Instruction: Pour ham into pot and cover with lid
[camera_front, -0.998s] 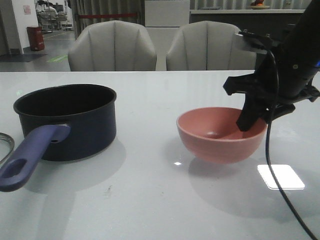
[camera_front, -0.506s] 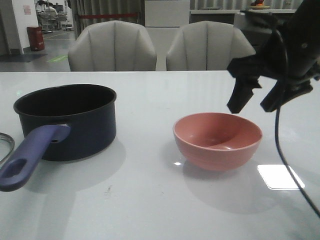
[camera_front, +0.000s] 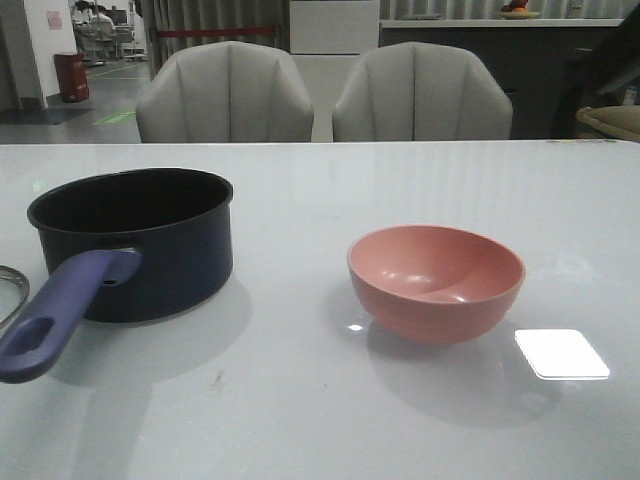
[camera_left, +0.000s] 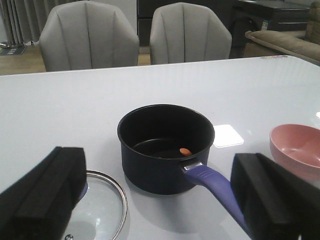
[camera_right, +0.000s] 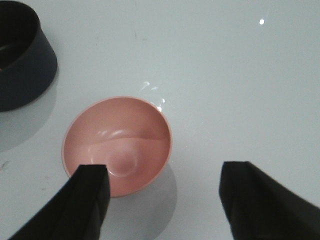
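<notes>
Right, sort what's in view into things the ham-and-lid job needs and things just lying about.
Job:
- pot
- ham, a sliver inside the pot
- lid, flat on the table beside the pot
- left pincer, open
- right pincer, open
- pink bowl, empty

Lying about:
- two chairs behind the table
</notes>
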